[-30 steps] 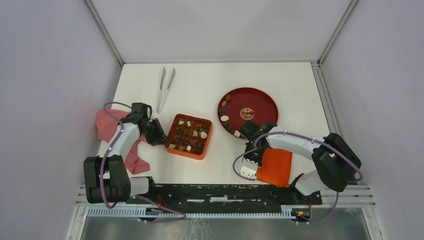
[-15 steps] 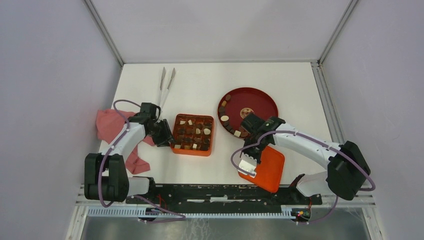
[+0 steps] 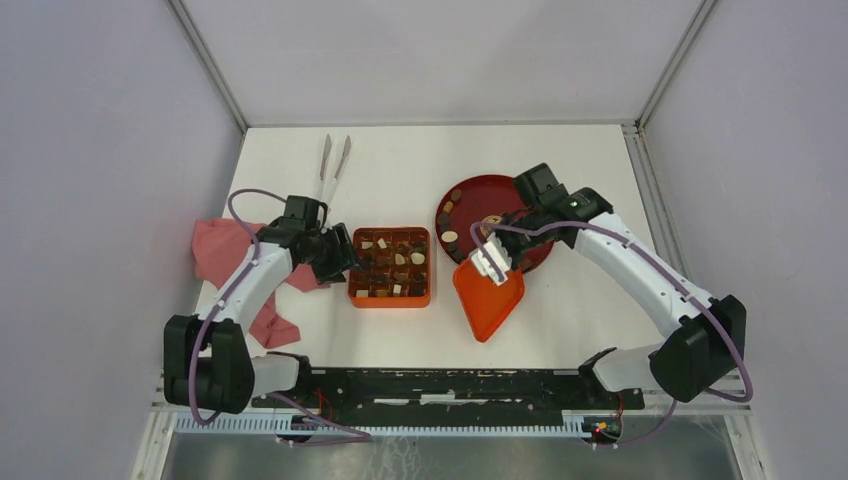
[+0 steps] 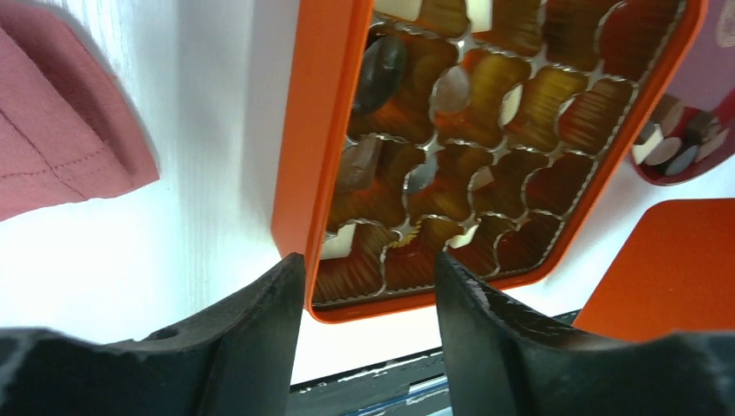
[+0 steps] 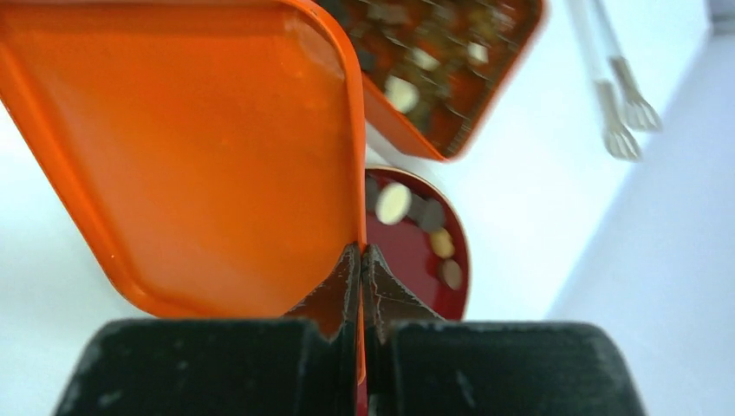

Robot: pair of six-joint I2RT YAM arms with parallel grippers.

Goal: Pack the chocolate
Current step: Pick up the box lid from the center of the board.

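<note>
The left arm (image 3: 250, 285) rises from its base at the near left and leans forward, its forearm angled toward the middle. Its wrist bends so that the left end effector (image 3: 337, 256) points downward and somewhat to the right. In the wrist view the two dark fingers (image 4: 260, 338) of this end effector (image 4: 368, 270) stand well apart.

The right arm (image 3: 640, 265) stretches far forward and to the left from its base at the near right. Its wrist folds back toward the near side. The right end effector (image 3: 494, 262) points down and near-left, fingers pressed together (image 5: 360, 253) on the rim of an orange lid (image 5: 199, 156), which it holds tilted.
</note>
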